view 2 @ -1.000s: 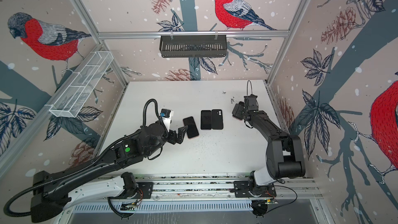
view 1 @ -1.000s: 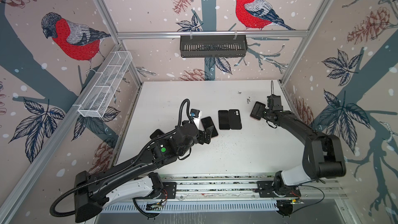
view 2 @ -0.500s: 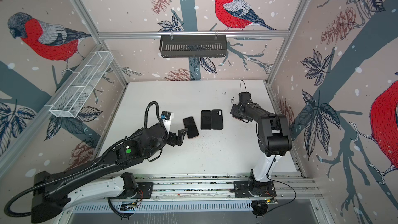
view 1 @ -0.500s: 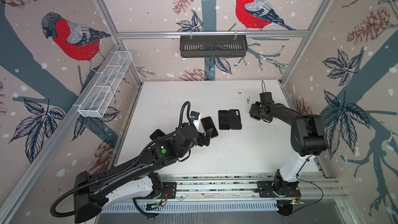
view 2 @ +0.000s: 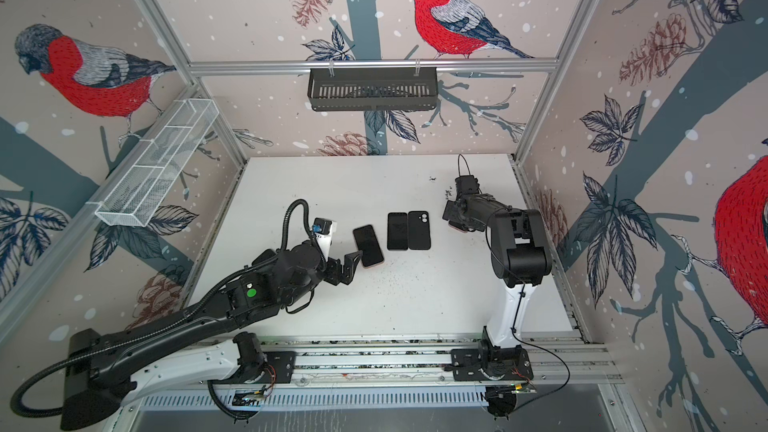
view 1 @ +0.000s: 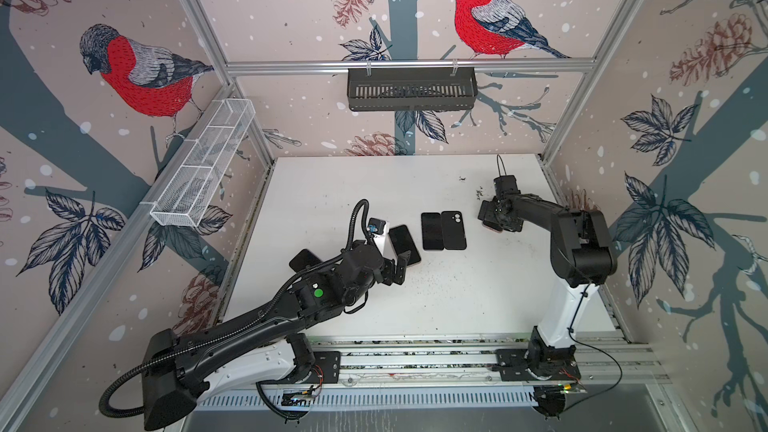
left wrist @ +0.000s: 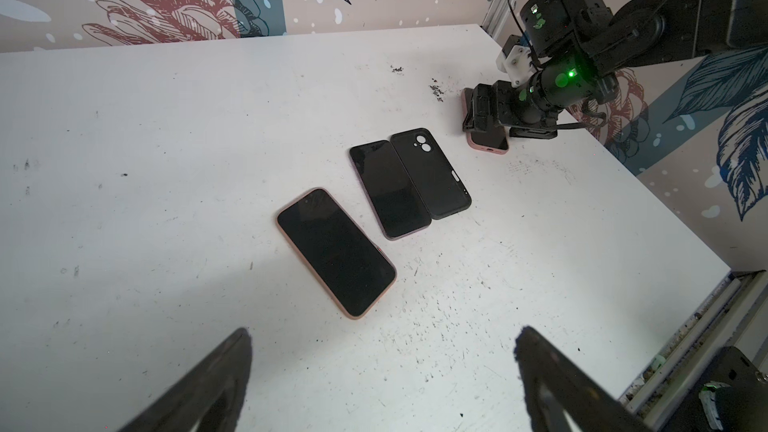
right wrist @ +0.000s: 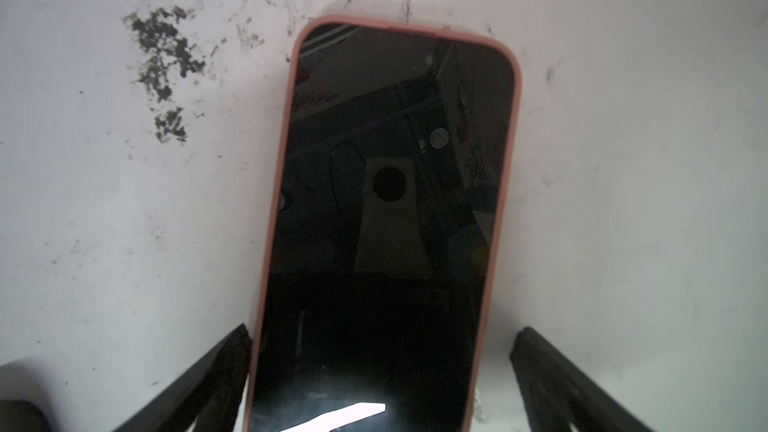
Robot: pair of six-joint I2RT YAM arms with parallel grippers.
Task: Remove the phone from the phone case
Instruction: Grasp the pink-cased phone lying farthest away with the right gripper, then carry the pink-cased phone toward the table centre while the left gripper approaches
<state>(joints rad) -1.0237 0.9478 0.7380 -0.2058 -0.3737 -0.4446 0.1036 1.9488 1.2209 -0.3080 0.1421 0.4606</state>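
The right gripper (right wrist: 382, 338) stood low over a pink-cased phone (right wrist: 390, 201) lying screen-up near the right edge of the white table (view 1: 332, 184). Its jaws were spread wide to either side of the phone's near end and gripped nothing. In the right wrist view one finger (right wrist: 232, 351) sat close against the case's edge, though contact could not be made out, while the other stood clear of it. Dark specks (right wrist: 162, 47) dotted the table beside the phone.

The left gripper (left wrist: 384, 336) hovered above the table with its jaws equally wide and empty, just short of a second pink-cased phone (left wrist: 336, 251) that lay flat and screen-up. Between the two cased phones, a bare black phone (left wrist: 388, 189) and an empty black case (left wrist: 432, 174) lay side by side with their long edges touching, well apart from either gripper in both top views.
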